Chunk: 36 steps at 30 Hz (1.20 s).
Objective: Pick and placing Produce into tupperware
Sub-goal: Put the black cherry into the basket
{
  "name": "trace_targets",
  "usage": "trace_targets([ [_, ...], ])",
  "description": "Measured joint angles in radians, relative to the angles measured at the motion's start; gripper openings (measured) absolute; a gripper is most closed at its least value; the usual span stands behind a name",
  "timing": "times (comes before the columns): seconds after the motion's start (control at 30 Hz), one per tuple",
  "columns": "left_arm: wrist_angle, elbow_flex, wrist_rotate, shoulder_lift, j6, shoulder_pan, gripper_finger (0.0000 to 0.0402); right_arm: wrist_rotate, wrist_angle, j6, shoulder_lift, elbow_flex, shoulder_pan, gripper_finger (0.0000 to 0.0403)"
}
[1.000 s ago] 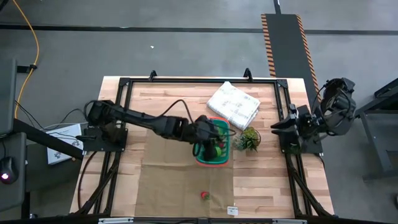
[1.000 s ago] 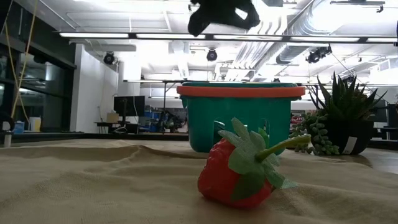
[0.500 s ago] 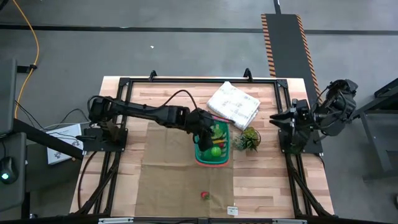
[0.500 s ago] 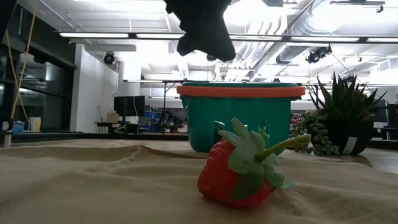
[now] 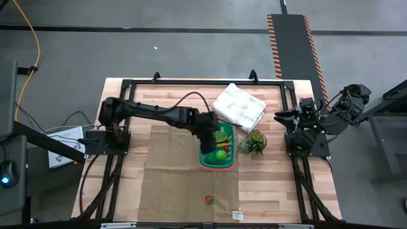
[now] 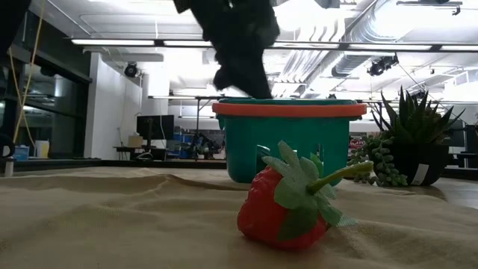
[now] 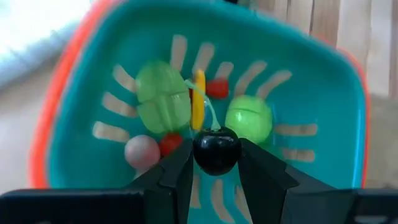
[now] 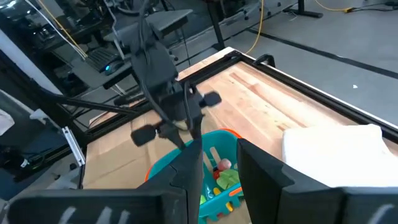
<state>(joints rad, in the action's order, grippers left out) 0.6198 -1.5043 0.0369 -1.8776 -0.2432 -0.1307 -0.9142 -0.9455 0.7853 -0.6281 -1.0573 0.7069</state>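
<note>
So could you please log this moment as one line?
left gripper: shut on cherry, over basket | right gripper: idle at table edge | strawberry: on mat

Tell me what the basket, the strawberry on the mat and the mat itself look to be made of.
Basket: looks like moulded plastic, smooth teal walls with cut slots and an orange-red rim.
Strawberry: probably a plastic or rubber toy, with an even glossy red body and stiff, flat green leaves.
Mat: seems to be coarse tan fabric, perhaps burlap; matte, with soft wrinkles.
</note>
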Motion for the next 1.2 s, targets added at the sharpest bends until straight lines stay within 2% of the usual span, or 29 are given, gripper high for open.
trace_targets([
  [1.2,-0.018,-0.001,0.017,-0.096,0.143,0.000,0.0108,0.008,0.008,0.074,-0.085,0.000,-0.028,0.0089],
])
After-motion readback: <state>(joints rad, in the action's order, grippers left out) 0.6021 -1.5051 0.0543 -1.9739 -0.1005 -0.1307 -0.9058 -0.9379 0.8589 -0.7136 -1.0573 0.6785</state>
